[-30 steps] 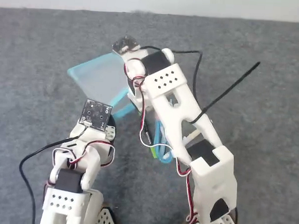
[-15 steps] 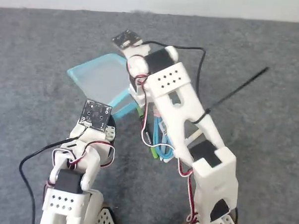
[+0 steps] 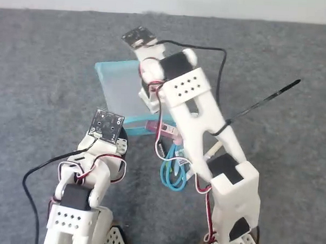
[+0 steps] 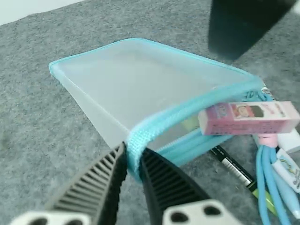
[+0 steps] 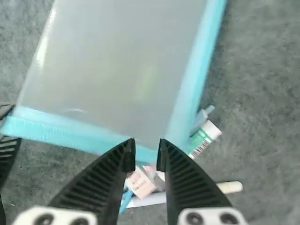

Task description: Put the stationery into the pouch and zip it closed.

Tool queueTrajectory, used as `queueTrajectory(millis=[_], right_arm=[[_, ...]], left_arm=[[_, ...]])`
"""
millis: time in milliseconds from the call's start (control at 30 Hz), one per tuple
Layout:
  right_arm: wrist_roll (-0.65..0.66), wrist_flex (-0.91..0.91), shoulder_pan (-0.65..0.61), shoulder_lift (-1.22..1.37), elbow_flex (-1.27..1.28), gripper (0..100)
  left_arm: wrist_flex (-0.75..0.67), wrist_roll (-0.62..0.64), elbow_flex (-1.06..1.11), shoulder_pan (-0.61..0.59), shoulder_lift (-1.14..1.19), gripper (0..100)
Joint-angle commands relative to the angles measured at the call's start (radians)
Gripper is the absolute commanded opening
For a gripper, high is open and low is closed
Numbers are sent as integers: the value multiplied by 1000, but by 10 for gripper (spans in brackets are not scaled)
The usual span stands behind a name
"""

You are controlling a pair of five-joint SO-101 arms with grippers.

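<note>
The task is sitting at an early stage. The translucent pouch with turquoise trim (image 3: pixel 121 93) is lying flat on the grey table (image 3: pixel 46 68) with its zipped edge open, and most of the stationery is lying outside it at the mouth. A pink rectangular eraser (image 4: pixel 248 117) is resting right at the opening. The looped blue cord (image 4: pixel 267 178) and a thin black pen (image 4: pixel 232 166) are spilling onto the table just beside it. A green-and-white tube (image 5: pixel 204 136) and a pale stick (image 5: pixel 229 187) are lying near the pouch's corner. A faint green shape is showing through the pouch wall, so one item may be inside, though I cannot tell for sure. Loading the rest and the whole zipping step are, as I judge it, left to do.

The left end effector (image 4: pixel 132 157) is clenching the turquoise zipper band at one end of the mouth, its ridged jaws nearly together with the fabric pinched between them. The right end effector (image 5: pixel 143 147) is holding nothing above the pouch near the other end of that edge, its jaws parted only by a narrow gap.
</note>
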Motion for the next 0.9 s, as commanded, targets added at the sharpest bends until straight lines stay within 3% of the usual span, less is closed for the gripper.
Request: queueTrajectory(millis=[0, 233, 467, 867], right_arm=[[38, 38, 54, -191, 78, 70], [186, 8, 48, -591, 514, 70], [183, -321, 134, -702, 1034, 70], [144, -510, 147, -559, 1069, 70]], left_arm=[[-9, 14, -10, -5, -12, 11], [-11, 14, -10, -3, -11, 11], [-11, 15, -10, -2, -11, 11], [-11, 15, -10, 2, -11, 11]])
